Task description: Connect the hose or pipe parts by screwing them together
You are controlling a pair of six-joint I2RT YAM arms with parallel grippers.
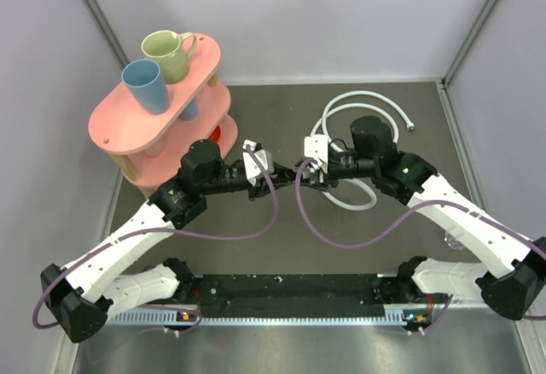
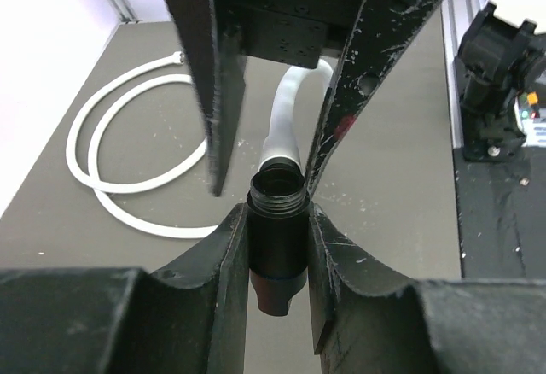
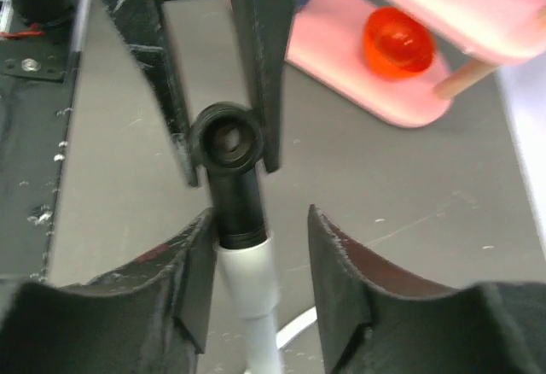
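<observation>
Right wrist view: screwing step in hand, left gripper (image 2: 277, 220) pinching black T connector (image 3: 229, 156), right gripper (image 3: 260, 220) spread around white hose (image 3: 252, 297); next probably needs a fresh grip and twist.

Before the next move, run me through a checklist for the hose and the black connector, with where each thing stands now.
1. Left hand gripping black connector: ok, fingers pressed on both sides.
2. Right hand open around white hose: ok, jaws apart, gap on one side.
3. Hose end meeting the connector's threaded end: ok, they butt together in the right wrist view.
4. Joint fully screwed tight: cannot tell.
5. Hose loops slack, not taut: ok.
6. Left arm clear of pink shelf: cannot tell, they sit close in the top view.
</observation>
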